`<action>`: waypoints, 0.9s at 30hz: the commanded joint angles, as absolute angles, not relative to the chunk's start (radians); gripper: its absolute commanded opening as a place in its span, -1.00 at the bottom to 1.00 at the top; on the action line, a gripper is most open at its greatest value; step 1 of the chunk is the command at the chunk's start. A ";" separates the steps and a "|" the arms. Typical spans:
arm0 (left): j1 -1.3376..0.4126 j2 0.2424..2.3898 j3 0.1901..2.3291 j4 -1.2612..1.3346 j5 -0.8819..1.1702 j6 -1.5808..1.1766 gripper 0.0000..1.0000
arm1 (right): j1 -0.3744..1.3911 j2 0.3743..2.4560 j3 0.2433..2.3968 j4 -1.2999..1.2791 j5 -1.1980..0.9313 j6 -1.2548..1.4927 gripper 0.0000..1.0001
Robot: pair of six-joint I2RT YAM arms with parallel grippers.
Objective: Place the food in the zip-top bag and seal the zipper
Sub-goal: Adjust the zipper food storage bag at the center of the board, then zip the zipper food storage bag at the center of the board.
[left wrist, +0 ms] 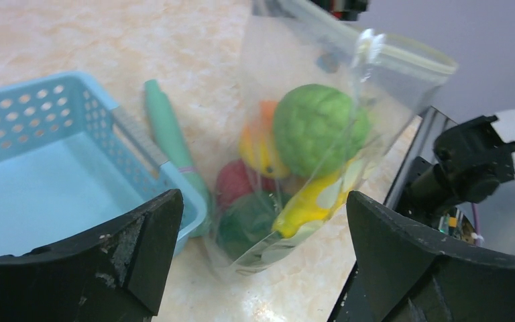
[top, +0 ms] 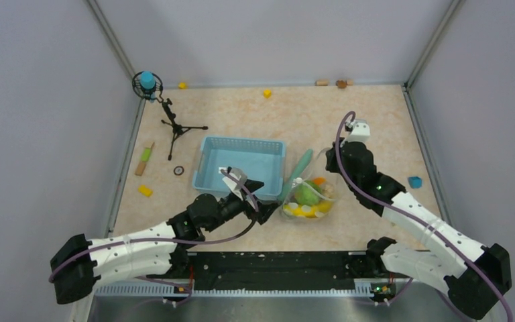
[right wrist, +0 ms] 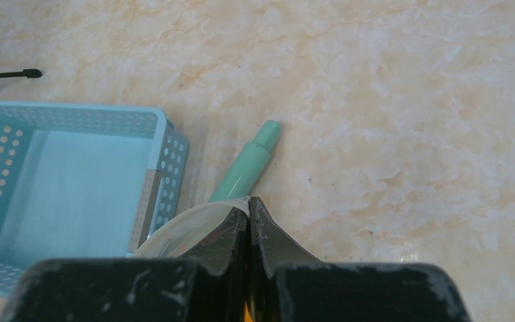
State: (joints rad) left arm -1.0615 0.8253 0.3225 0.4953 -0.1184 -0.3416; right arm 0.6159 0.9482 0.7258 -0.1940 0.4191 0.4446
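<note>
Our right pincer [right wrist: 249, 204] is clenched on the zipper [left wrist: 409, 57], and our left pincer [left wrist: 263, 201] gapes, released. The zip-top bag [left wrist: 288, 67], food [left wrist: 318, 131] inside, stands at the basket's [top: 241, 141] four o'clock. It looks soft, slippery and bottom-heavy, so we'd pinch the stiffer strip.

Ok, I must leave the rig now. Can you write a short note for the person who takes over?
Left hand: open, holding nothing, facing the zip-top bag.
Right hand: shut on the bag's top rim, keeping it upright.
Things: the food is inside the bag, which stands beside the blue basket.
Done: the food is bagged; none shows outside the bag in the top view.
Left: the zipper looks not yet sealed, as the mouth gapes. Press it shut along its whole length.
</note>
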 commanded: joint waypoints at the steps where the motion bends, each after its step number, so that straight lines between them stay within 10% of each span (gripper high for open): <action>1: -1.056 0.900 0.366 0.661 0.024 -0.250 0.94 | 0.597 0.959 0.733 -0.179 0.401 0.439 -1.00; 16: -0.970 1.128 0.517 0.766 0.222 -0.304 0.81 | 0.596 0.941 0.718 -0.190 0.363 0.437 -1.00; 27: -0.947 1.229 0.570 0.817 0.328 -0.324 0.06 | 0.595 0.938 0.714 -0.198 0.372 0.448 -1.00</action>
State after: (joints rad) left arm -0.9558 1.2205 0.5274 0.7204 0.2726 -0.3126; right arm 0.6056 0.9520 0.7128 -0.2104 0.3676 0.4458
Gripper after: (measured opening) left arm 0.570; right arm 0.005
